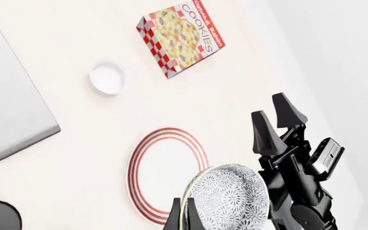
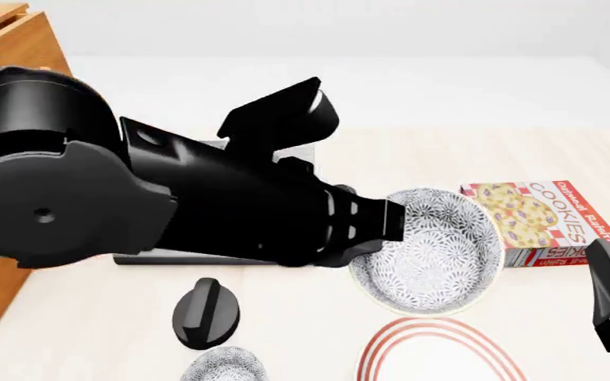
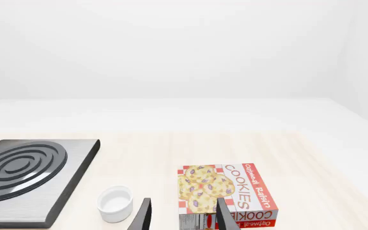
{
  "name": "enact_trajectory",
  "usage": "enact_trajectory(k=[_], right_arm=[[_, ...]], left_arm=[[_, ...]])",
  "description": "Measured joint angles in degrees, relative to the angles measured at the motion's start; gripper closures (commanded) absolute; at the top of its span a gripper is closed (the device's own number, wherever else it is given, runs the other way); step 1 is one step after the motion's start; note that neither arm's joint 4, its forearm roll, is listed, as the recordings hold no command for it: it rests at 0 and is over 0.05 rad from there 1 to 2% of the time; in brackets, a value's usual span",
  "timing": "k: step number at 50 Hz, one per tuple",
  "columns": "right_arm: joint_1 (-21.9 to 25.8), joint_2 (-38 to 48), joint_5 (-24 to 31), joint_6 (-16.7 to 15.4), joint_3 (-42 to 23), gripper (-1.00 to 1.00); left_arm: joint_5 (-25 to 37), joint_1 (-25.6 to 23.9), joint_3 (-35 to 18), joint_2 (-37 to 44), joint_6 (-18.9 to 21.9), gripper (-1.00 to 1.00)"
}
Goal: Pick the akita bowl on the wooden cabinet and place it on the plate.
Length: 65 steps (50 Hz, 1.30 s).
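Left tool (image 1: pixel 185 218) clamps the akita bowl's (image 2: pixel 432 246) rim above the plate (image 1: pixel 165 172); right tool (image 3: pixel 182 214) hangs released.

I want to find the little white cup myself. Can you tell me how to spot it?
Find the grey stove plate with dark rings. Between it and the cookie box sits the little white cup. It is plain white, with no speckles like the bowls and no red rings like the plate.
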Motion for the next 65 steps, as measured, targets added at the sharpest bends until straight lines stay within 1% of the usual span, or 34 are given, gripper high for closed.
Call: enact_trajectory(k=[34, 65], right_arm=[[0.0, 0.0, 0.0, 0.0, 0.0, -1.0], [0.0, 0.0, 0.0, 0.0, 0.0, -1.0]], left_arm=[[-3.94, -2.16, 0.85, 6.49, -0.6, 1.0], [-6.74, -4.52, 2.86, 9.03, -1.74, 1.0]])
